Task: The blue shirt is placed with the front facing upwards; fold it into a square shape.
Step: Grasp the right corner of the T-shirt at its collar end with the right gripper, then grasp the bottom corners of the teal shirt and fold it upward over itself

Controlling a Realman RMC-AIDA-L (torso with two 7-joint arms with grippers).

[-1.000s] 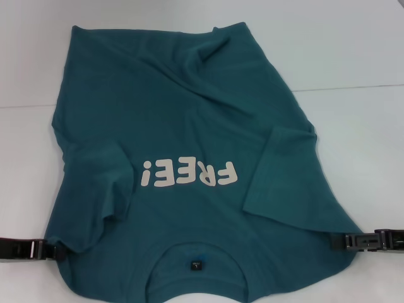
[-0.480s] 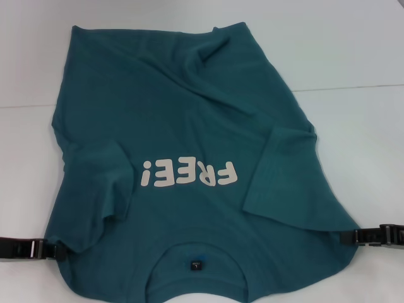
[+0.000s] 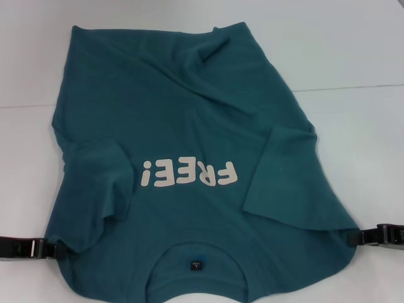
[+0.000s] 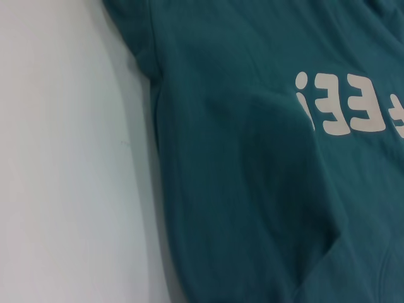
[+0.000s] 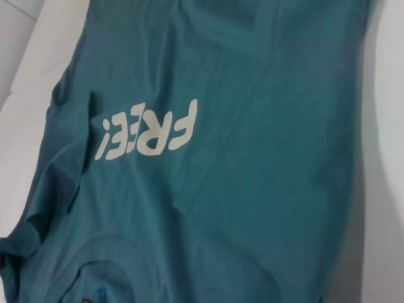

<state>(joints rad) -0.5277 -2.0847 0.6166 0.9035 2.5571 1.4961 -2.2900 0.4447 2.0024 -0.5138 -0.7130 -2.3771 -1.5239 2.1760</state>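
Lying between both grippers, blue shirt [image 3: 189, 158]

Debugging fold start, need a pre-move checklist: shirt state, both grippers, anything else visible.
1. Shirt front up, "FREE!" print showing: ok.
2. Shirt flat: not ok, both sleeves folded in over the body, wrinkles near the far hem.
3. Left gripper at the shirt's near left edge: ok.
4. Right gripper at the near right edge: ok, only just at the cloth.
5. Either gripper's hold on the fabric: cannot tell.
6. Collar nearest the robot, hem far: ok.
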